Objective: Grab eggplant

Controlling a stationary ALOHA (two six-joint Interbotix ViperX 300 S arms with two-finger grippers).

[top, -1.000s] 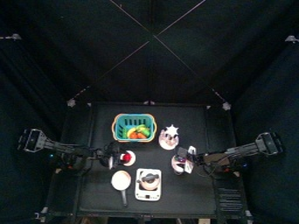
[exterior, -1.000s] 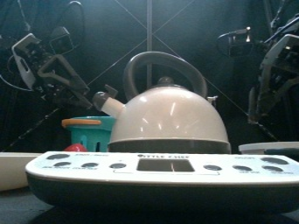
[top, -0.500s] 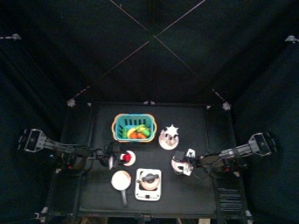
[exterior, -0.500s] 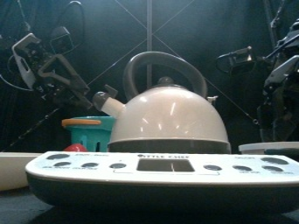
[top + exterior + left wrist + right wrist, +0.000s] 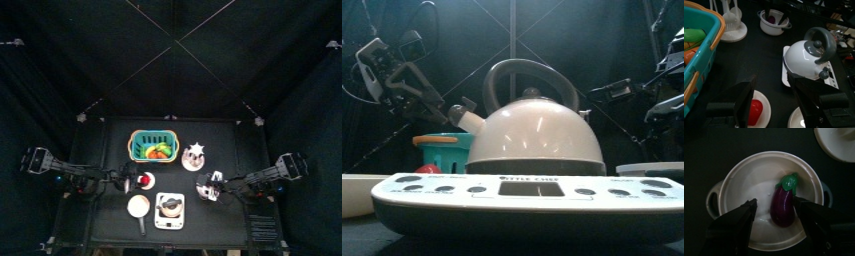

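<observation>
The right gripper [image 5: 777, 208] is held wide open, its two jaws flanking the eggplant [image 5: 783, 204] as seen from the wrist, with nothing between them yet. The eggplant lies on its side on the floor of a pale handled bowl [image 5: 737, 178], green cap toward the bowl's far wall, purple body toward the jaws.

The step in hand is judged to be the descent into the bowl. It would be done well if the jaws were lowered straight down astride the purple body, across its short width, and kept clear of the bowl's rim and handles. Closing is best delayed until the fingertips are below the eggplant's widest part, since the rounded, smooth toy is likely to squirt sideways.

Beyond the bowl, the kettle [image 5: 168, 206] stands on its base. The left gripper [image 5: 774, 100] rests open above a red piece on a plate [image 5: 764, 107].
</observation>
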